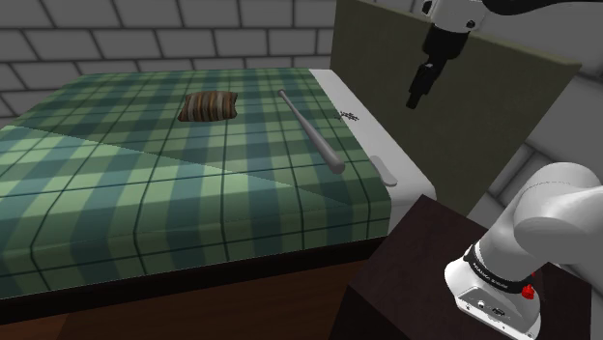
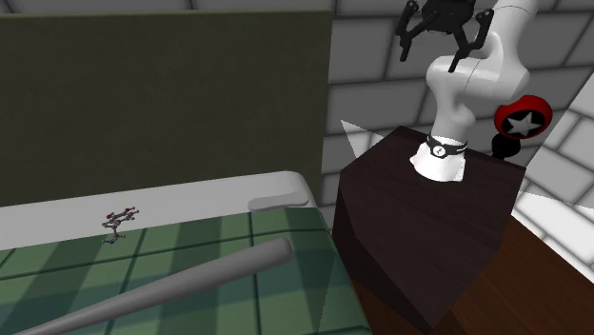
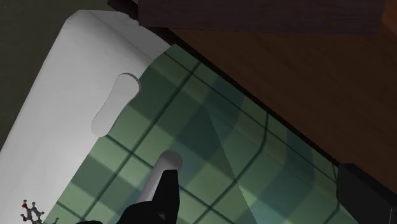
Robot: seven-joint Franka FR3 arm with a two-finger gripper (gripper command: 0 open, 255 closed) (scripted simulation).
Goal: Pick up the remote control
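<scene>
The remote control (image 1: 387,174) is a plain white, elongated bar. It lies on the white strip at the head of the bed, near the corner closest to the stand (image 2: 279,201). In the wrist view the remote control (image 3: 114,103) lies well ahead of the fingers, on the white strip. My black gripper (image 1: 416,99) hangs high above the bed's head end, in front of the olive headboard, well above the remote control. Its fingers stand wide apart with nothing between them (image 2: 430,57) (image 3: 261,203).
A grey baseball bat (image 1: 311,130) lies on the green plaid bed cover (image 1: 145,184), and a brown striped cushion (image 1: 209,105) sits farther away. A small molecule-like model (image 2: 118,222) rests near the white strip. The olive headboard (image 2: 162,95) rises behind it. The dark stand (image 2: 428,228) adjoins the bed.
</scene>
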